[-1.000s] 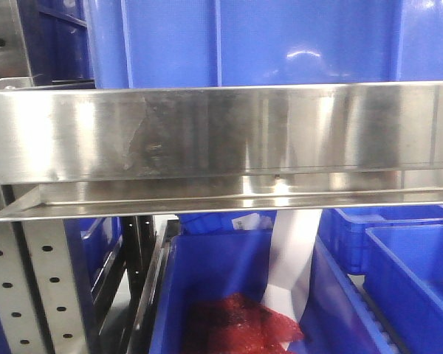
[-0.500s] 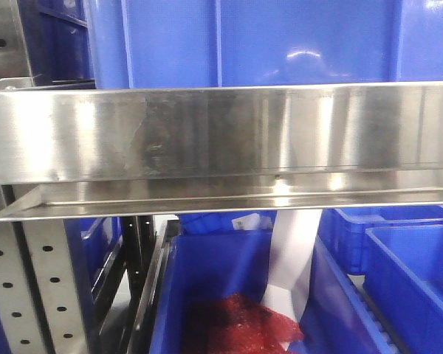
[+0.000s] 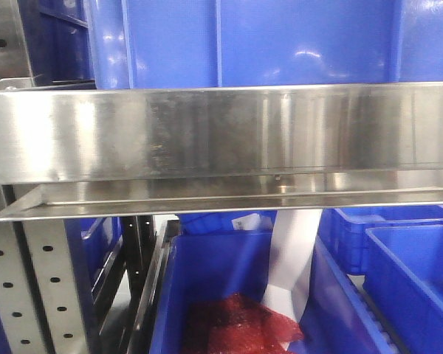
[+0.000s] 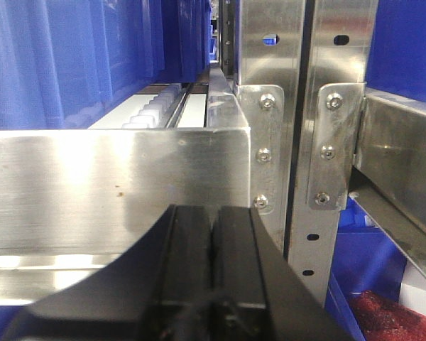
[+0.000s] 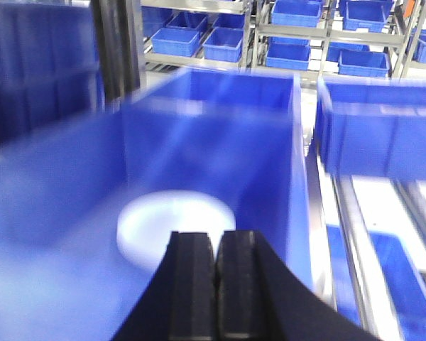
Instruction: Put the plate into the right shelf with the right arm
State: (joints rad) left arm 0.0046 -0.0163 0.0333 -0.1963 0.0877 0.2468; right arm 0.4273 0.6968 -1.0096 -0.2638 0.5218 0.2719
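Note:
The white plate (image 5: 172,224) lies flat on the floor of a blue bin (image 5: 270,135) in the right wrist view, which is blurred. My right gripper (image 5: 216,236) hangs shut just on the near side of the plate, holding nothing. The right shelf shows as a broad brushed-steel rail (image 3: 221,133) across the front view, with a blue bin (image 3: 244,40) on it. My left gripper (image 4: 213,209) is shut and empty, close in front of another steel rail (image 4: 113,185). Neither gripper nor the plate shows in the front view.
Perforated grey uprights (image 3: 44,287) (image 4: 319,142) stand beside the rails. Below the rail a blue bin holds red mesh (image 3: 236,324), with a white sheet (image 3: 292,258) behind it. More blue bins (image 3: 413,280) sit to the right. Distant racks of bins (image 5: 291,28) fill the background.
Reflections on the steel rail in the front view have shifted slightly. Nothing else there has moved.

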